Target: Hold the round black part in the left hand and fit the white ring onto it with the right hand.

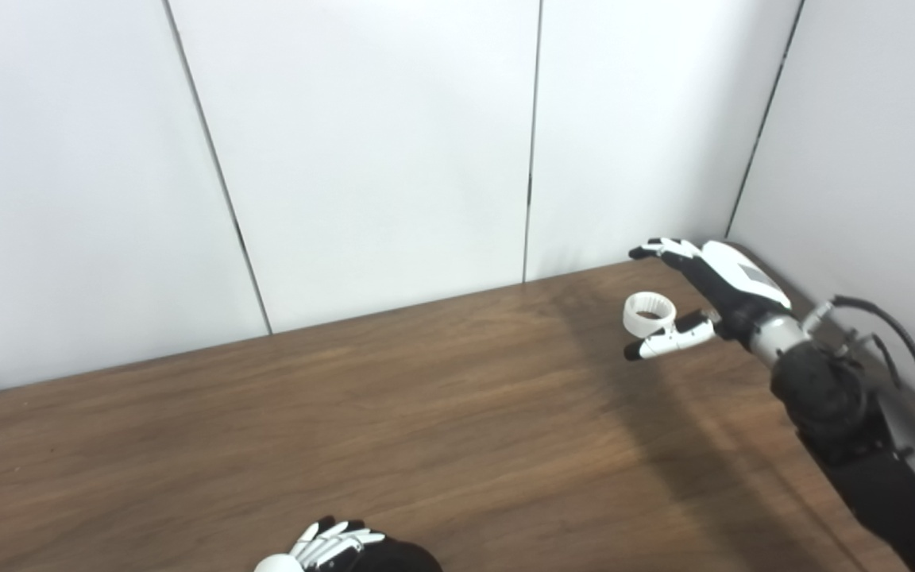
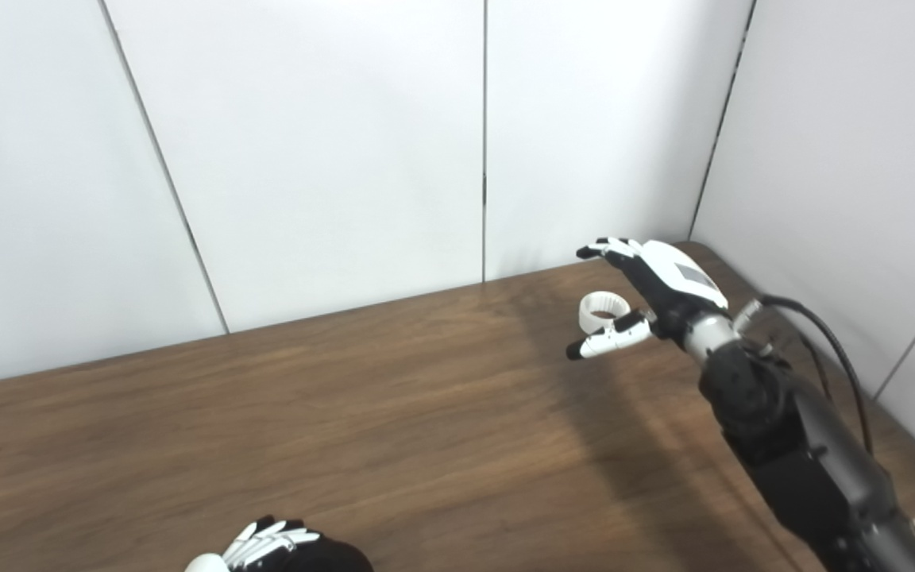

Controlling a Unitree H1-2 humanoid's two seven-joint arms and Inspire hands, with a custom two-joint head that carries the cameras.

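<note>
Room: white wall panels (image 1: 378, 151) behind a brown wooden worktop (image 1: 394, 413).
Ring: we see the white ring (image 1: 649, 311) lying flat at the far right, hole facing up.
Right hand (image 1: 700, 290): spread wide, empty, above and short of the ring.
Left hand (image 1: 338, 548): near edge, seemingly on a round black part (image 1: 394, 556); grip unclear.
Nearer arm: right.

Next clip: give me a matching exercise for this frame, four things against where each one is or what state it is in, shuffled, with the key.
Things
1. white ring
2. right hand
3. left hand
4. table

Places or states
A. at the bottom edge, only partly in view
B. open, reaching at the far right corner
C. brown wood, bare across the middle
D. on the table below and beyond the raised right hand

Pairs: 1-D, 2-B, 3-A, 4-C
</note>
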